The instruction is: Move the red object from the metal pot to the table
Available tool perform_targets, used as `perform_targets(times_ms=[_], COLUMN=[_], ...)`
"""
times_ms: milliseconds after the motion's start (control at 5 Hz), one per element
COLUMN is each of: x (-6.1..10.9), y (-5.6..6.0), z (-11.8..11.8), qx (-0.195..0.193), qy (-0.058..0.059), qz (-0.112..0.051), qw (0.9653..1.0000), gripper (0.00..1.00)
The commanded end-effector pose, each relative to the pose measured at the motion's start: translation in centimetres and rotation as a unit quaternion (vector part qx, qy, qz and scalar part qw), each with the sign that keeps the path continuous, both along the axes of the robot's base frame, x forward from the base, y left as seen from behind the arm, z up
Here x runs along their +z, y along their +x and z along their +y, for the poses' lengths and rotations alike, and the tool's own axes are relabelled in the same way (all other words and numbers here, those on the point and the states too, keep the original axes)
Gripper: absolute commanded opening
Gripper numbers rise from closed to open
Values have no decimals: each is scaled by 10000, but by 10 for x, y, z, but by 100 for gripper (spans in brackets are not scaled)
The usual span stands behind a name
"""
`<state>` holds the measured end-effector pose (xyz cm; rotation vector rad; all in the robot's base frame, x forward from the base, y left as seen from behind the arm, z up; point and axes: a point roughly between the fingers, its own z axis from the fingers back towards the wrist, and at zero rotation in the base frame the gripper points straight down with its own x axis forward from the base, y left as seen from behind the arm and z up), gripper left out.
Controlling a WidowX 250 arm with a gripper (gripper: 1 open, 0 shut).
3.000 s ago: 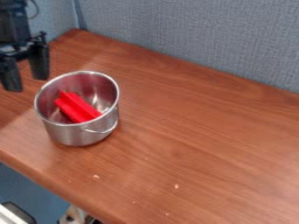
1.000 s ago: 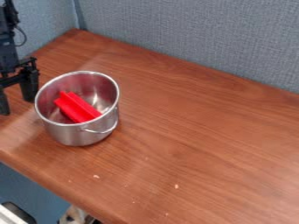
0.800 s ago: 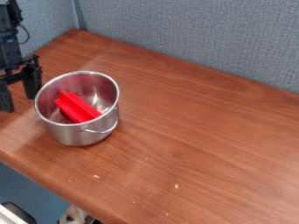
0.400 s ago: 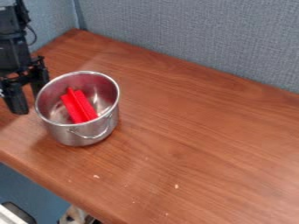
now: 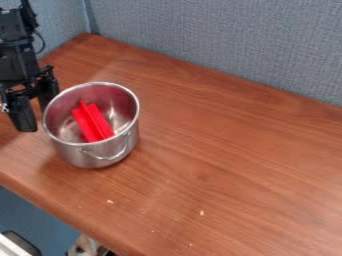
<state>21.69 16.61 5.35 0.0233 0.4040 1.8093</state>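
Observation:
The metal pot [image 5: 120, 140] stands on the table [image 5: 234, 150] near its left front corner. Inside the pot lies the red object [image 5: 91, 120], a bright red elongated block resting on the pot's floor. My gripper [image 5: 32, 100] hangs just left of the pot, close against its outer wall, pointing steeply down. Its dark fingers [image 5: 23, 112] stand apart and hold nothing. Whether a finger touches the pot's rim I cannot tell.
The table's left and front edges run close to the pot and the gripper. A grey-blue fabric wall [image 5: 227, 40] rises behind the table. The wood stretches bare to the right of the pot.
The gripper has rolled and edged right, closer to the pot's wall. The pot has shifted slightly, and the red object now lies narrower and more lengthwise inside it.

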Motion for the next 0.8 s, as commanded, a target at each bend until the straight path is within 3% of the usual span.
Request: perform_targets(times_ms=[0,400,600], x=[19,24,31], y=[0,-9,-7], z=[4,9,7], qx=[84,277,-40], qy=[129,126,160], qz=[-309,-404,-455], qw=[9994,9987,9988], gripper=[100,100,100])
